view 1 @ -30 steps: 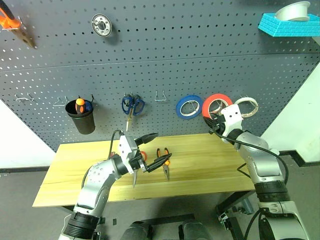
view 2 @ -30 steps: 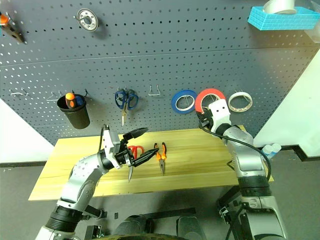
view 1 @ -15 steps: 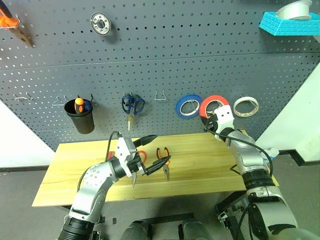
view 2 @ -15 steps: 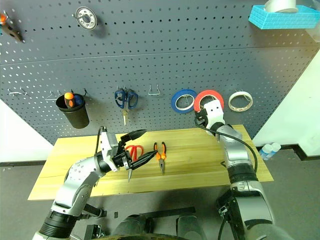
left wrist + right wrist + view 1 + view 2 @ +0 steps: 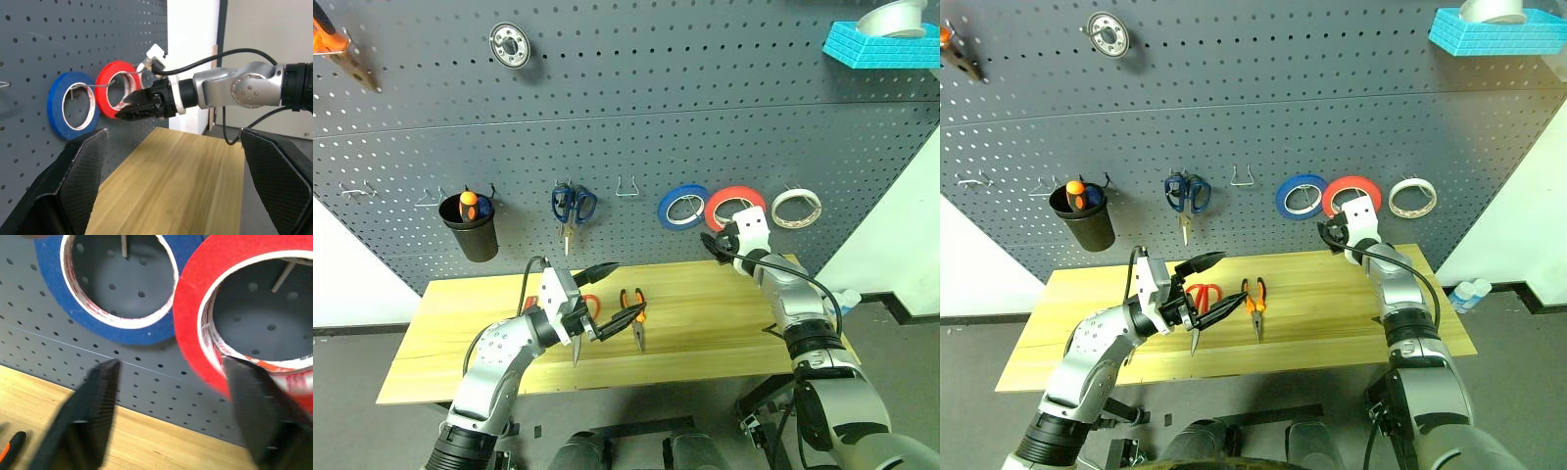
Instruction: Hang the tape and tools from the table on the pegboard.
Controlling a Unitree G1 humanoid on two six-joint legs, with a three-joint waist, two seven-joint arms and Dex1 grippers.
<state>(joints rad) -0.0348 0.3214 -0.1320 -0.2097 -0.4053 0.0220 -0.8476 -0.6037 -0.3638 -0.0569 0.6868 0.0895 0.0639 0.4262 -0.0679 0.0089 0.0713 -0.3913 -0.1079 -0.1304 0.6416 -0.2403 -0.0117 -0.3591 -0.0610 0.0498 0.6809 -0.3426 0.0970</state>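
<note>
The red tape point(image 5: 736, 204) hangs on a hook of the dark grey pegboard point(image 5: 705, 117), between a blue roll point(image 5: 682, 208) and a whitish roll point(image 5: 797, 208). My right gripper point(image 5: 711, 239) stands open just below the tape. In the right wrist view its fingers point(image 5: 98, 401) are spread wide under the red roll point(image 5: 195, 328). Red-handled scissors point(image 5: 589, 305) and orange-and-black pliers point(image 5: 633, 323) lie on the wooden table point(image 5: 724, 323). My left gripper point(image 5: 611, 299) hovers open high above them, holding nothing.
Blue-handled scissors point(image 5: 573, 206) and a black cup point(image 5: 473, 233) with an orange handle in it hang on the board. An orange-handled saw point(image 5: 340, 51) and a metal disc point(image 5: 511, 46) hang higher up. A turquoise shelf block point(image 5: 881, 46) sits at the top right.
My right gripper was shut on the red tape at the hook. It has since opened and dropped a little below the roll, which now hangs by itself. The left arm stayed still.
</note>
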